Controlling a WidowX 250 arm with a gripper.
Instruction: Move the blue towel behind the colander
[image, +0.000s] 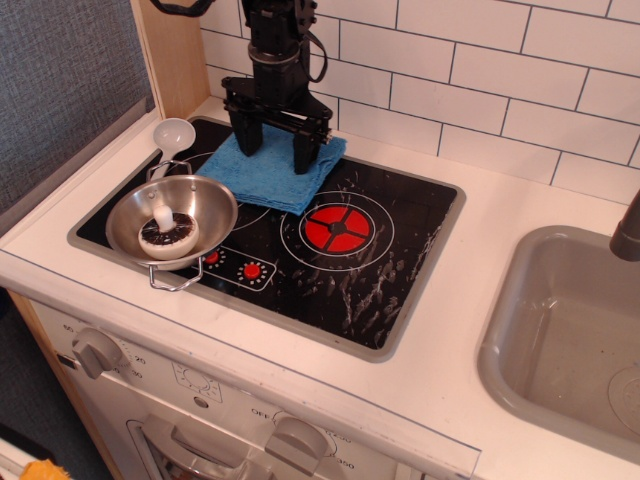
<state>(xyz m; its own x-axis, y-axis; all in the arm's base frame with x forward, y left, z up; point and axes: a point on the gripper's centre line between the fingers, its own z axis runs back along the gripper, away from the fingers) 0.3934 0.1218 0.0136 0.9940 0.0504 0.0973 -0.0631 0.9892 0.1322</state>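
One colander at front-left corner of bench, on left part of black hob; mushroom-like piece inside. White spoon just behind it. Blue towel toward back-left of hob, behind-right of colander, front corner close to its rim. Gripper upright on towel, jaws spread wide, tips pressing into cloth. Grey sink at right edge.

single high front view, angled down over the stovetop and sink
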